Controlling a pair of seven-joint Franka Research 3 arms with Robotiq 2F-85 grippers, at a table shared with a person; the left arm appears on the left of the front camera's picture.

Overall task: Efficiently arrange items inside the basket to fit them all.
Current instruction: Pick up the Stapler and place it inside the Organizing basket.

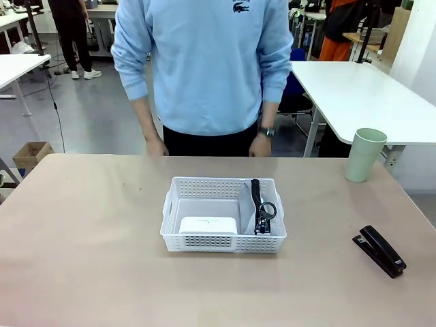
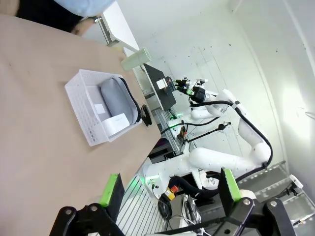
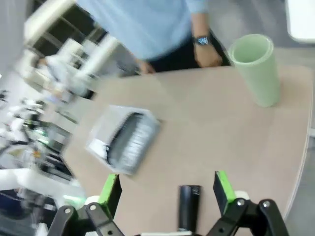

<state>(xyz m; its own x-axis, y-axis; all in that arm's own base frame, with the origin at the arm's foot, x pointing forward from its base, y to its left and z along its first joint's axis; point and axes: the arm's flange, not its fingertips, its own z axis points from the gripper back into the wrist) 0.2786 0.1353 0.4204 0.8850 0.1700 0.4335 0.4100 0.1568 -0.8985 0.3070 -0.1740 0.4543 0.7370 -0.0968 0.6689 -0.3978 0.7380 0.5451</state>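
In the front view you have the basket (image 1: 223,242) in the middle of the table (image 1: 88,231). The white box (image 1: 208,225) lies inside against its near wall. The grey pouch (image 1: 246,212) fills its right part, with the black strap (image 1: 256,194) along the top. The stapler (image 1: 379,251) lies on the table well off to the right, outside the basket. The pale green cup (image 1: 364,154) stands upright near the far right edge, also outside. A person in a light blue sweatshirt stands at the far side, one hand (image 1: 157,146) and the other hand (image 1: 259,145) hanging at the table's edge.

In the left wrist view, your left gripper (image 2: 170,189) has its fingers (image 2: 110,189) spread wide with nothing between them. The basket sits well beyond the finger on the picture's left, up and away from it. The pouch and box are visible inside, and the cup lies farther off past the basket.

In the right wrist view, which is blurred, your right gripper (image 3: 166,191) is also wide open and grips nothing. The stapler lies on the table in the gap between the fingers (image 3: 221,189), nearer the one on the picture's right, and touches neither pad. The basket sits beyond the finger on the picture's left. The cup stands far beyond the other finger, near the person's hand with its wristwatch.
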